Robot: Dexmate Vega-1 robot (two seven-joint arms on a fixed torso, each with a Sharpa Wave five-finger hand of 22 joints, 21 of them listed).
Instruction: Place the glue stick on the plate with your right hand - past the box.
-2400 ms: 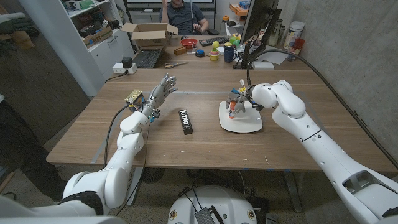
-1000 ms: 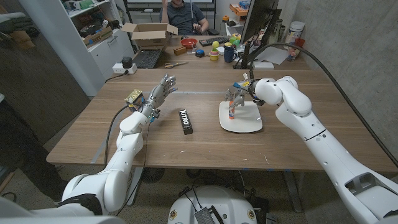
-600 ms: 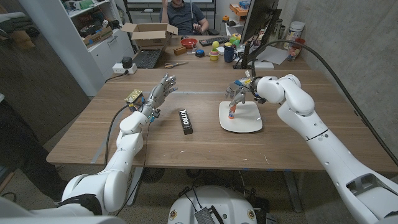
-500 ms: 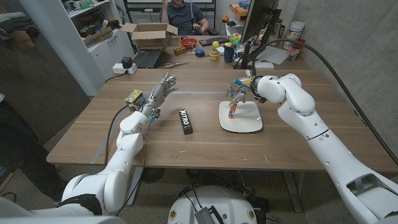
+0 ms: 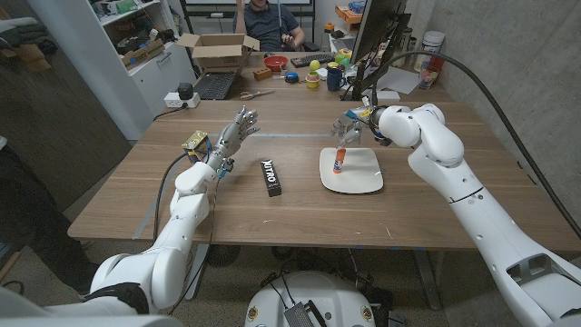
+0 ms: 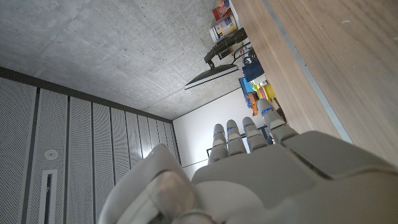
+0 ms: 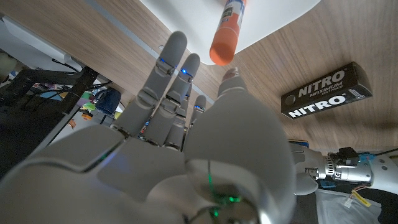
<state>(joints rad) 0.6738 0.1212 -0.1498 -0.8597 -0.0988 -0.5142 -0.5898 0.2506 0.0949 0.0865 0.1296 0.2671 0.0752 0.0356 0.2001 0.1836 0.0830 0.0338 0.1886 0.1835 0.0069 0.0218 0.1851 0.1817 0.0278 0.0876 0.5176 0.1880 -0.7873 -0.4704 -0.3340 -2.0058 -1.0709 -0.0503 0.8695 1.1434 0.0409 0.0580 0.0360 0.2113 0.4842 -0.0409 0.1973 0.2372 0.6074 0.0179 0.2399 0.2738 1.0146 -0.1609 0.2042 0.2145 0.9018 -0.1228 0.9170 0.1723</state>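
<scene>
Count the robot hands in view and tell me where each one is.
2. The left hand hovers over the table's left side, fingers apart, holding nothing. The right hand is open just behind the plate, above the glue stick standing on it.

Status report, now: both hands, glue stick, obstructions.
Right hand open, above plate. Glue stick on plate, released. Left hand open, idle. Box clear of plate.

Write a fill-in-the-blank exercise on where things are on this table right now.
1. The glue stick stands on the white ____.
2. The glue stick's cap is coloured ____.
3. The black box bears the word ____.
4. The right hand holds ____.

Missing words: plate; orange; NITRO; nothing
</scene>
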